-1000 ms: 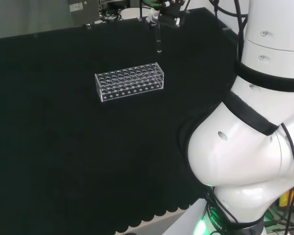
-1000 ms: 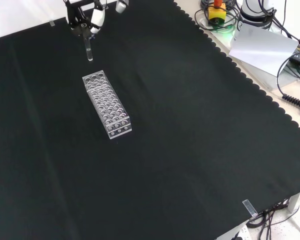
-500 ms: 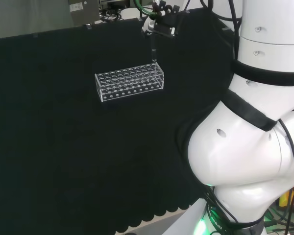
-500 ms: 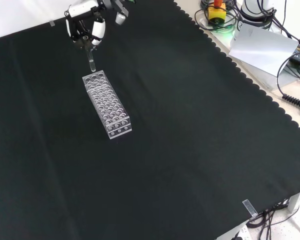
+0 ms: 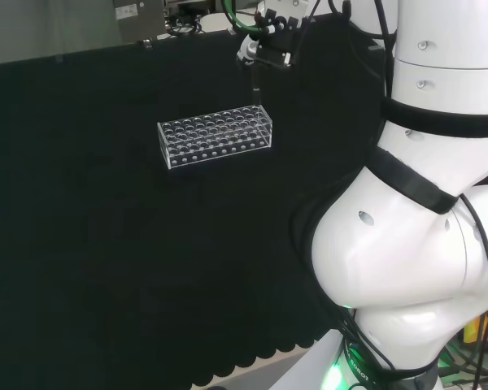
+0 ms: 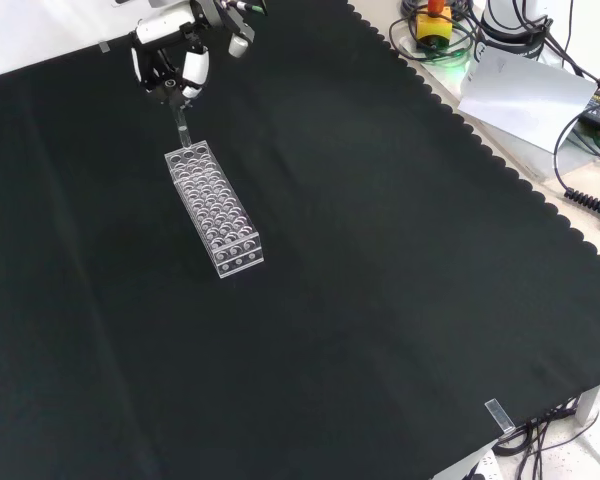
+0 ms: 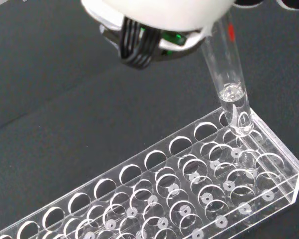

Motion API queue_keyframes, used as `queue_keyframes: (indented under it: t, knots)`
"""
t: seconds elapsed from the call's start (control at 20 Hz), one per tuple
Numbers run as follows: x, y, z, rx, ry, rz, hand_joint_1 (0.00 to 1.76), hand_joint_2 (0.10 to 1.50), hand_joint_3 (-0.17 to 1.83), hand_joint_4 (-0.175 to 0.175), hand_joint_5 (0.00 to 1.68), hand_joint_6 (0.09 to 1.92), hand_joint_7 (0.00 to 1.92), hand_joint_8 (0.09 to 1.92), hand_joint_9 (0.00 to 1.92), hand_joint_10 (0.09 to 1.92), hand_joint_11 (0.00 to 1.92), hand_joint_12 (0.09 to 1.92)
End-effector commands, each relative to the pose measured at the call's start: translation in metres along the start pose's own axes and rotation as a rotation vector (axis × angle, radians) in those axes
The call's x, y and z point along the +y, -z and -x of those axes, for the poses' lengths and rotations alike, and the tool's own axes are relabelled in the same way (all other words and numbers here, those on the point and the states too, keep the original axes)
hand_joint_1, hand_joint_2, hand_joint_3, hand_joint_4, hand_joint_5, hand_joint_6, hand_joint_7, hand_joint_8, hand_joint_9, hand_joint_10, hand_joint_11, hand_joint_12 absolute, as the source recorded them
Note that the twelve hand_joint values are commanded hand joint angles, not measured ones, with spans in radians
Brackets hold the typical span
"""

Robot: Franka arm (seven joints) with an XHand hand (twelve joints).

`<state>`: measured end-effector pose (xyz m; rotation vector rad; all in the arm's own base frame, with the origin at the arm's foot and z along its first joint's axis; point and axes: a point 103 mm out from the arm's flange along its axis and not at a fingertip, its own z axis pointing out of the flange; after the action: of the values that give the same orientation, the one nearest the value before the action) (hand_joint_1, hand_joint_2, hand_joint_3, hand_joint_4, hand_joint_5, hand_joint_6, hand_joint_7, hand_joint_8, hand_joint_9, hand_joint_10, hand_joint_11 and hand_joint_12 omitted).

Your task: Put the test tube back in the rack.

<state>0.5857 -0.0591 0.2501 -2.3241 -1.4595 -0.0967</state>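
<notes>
- While the hand [image 5: 268,45] hangs over the right end of the rack [image 5: 216,135] in the head view, its fingers pinch the top of the tube [image 5: 255,91] and hold it about upright.
- Front view: hand [image 6: 170,62] at the far left of the cloth [image 6: 400,260], with the tube [image 6: 181,123] reaching down to the rack's [image 6: 214,207] far end.
- Wrist view: the tube [image 7: 229,84] is clear glass with a little clear liquid in its rounded bottom, slightly tilted.
- Its tip sits at a hole in the corner of the rack [image 7: 189,184], at the top plate; whether it has entered the hole I cannot tell.
- All other holes of the rack that show are unfilled.
- Rack lies flat on the cloth, long side across the head view.
</notes>
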Motion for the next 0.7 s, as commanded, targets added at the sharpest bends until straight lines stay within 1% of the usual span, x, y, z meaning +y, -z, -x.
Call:
queue_keyframes:
  t: [0.05, 0.3, 0.7]
  knots:
    - [-0.002, -0.009, 0.01, 0.018, -0.014, -0.009, 1.22, 0.68, 0.6, -0.175, 1.31, 0.58, 1.71, 0.49, 1.61, 0.48, 1.16, 0.93]
    - [0.0, -0.016, 0.013, 0.039, -0.027, -0.015, 1.22, 0.68, 0.6, -0.175, 1.31, 0.58, 1.71, 0.49, 1.61, 0.48, 1.16, 0.93]
    - [0.007, -0.02, 0.014, 0.047, -0.029, -0.015, 1.22, 0.68, 0.6, -0.175, 1.31, 0.58, 1.71, 0.49, 1.61, 0.48, 1.16, 0.93]
